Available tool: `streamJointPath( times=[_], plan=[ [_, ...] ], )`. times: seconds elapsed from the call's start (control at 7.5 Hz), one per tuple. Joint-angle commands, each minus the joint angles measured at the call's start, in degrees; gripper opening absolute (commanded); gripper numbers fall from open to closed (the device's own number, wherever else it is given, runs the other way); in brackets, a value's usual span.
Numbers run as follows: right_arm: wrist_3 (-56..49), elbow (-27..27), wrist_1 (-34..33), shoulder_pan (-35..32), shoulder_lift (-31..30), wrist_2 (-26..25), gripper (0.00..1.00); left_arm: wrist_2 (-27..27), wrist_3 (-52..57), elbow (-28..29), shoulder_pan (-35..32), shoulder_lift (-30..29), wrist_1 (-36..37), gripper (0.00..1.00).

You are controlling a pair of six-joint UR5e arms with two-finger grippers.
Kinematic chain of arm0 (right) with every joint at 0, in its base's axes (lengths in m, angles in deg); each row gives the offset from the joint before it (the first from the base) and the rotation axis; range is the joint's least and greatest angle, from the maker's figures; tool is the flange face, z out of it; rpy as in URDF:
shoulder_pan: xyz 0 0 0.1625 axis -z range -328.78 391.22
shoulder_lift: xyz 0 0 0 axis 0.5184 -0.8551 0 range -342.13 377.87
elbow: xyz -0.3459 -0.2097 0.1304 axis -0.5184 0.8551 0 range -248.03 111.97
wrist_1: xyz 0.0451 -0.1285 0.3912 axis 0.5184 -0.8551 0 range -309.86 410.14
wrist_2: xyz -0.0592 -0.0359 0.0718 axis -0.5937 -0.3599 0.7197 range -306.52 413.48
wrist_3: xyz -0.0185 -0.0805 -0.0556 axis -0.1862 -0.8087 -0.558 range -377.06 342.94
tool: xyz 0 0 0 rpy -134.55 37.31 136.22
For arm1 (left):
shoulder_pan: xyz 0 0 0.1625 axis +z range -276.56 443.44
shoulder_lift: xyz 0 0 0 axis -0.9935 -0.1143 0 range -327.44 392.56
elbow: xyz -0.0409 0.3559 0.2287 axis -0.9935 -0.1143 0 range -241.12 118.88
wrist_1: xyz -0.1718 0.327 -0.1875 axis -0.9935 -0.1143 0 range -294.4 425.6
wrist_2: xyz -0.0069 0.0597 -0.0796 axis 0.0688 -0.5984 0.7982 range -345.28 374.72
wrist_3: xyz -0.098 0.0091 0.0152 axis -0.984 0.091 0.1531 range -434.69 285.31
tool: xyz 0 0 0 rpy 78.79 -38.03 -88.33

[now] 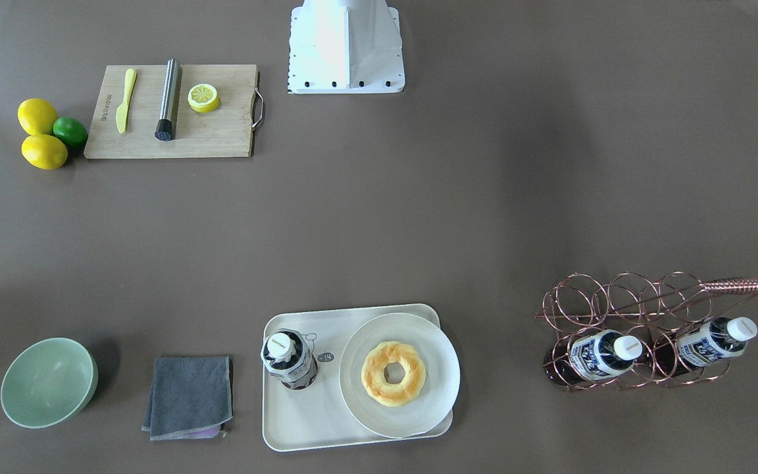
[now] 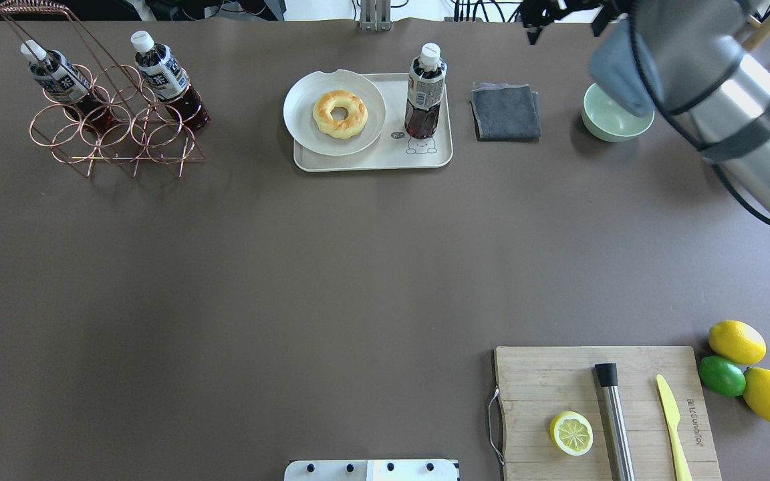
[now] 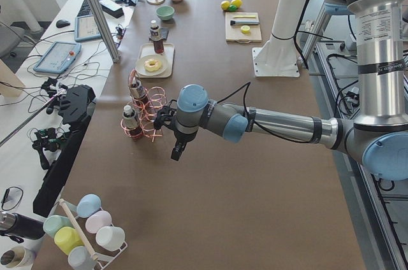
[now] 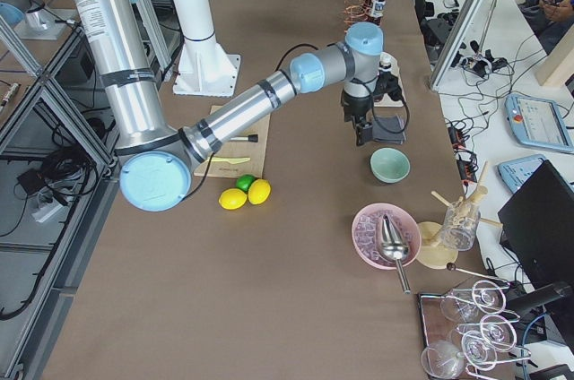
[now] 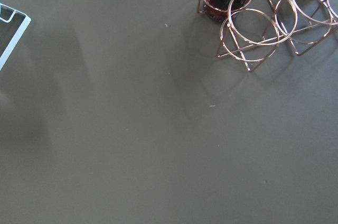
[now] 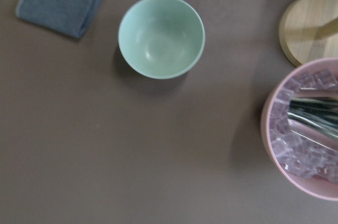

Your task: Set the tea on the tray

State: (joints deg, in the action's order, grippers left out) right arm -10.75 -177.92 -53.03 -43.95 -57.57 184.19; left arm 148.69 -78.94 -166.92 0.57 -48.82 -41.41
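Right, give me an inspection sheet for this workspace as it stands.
Surface: brown table, no spills seen.
Job's things: tea upright on tray, beside the plate.
Clutter: two spare bottles in copper rack; doughnut; grey cloth; green bowl; cutting board with lemon half, knife, steel rod; lemons, lime.
Grippers: left gripper near rack; right gripper near cloth and bowl; both open.
Cables: black cable along right arm.
Surroundings: tablet, cups; pink ice bowl, glasses.
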Motion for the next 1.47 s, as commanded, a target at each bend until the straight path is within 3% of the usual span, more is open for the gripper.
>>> streamJointPath(
  times=[0.0,0.4,0.67,0.93,1.33],
  plan=[
    [-21.5,0.9,0.3,-9.2,-13.1,0.3,1.0,0.2,0.0,0.4,0.0,-1.4,5.7,0.97],
    [-26.3,2.8,1.2,-12.5,-20.0,0.1,1.0,0.0,-0.4,-0.4,-0.3,-0.5,5.8,0.97],
    [-25.8,4.2,1.2,-12.7,-20.5,-0.4,1.0,0.4,0.2,1.5,-3.7,-0.3,5.3,0.97],
    [-25.5,6.9,5.2,-12.7,-20.5,-0.2,1.0,0.3,13.3,5.2,-7.8,0.1,5.8,0.97],
    [-25.5,6.6,5.3,-13.2,-21.2,0.3,1.0,0.5,14.3,7.0,-11.2,0.1,5.4,0.98]
  ],
)
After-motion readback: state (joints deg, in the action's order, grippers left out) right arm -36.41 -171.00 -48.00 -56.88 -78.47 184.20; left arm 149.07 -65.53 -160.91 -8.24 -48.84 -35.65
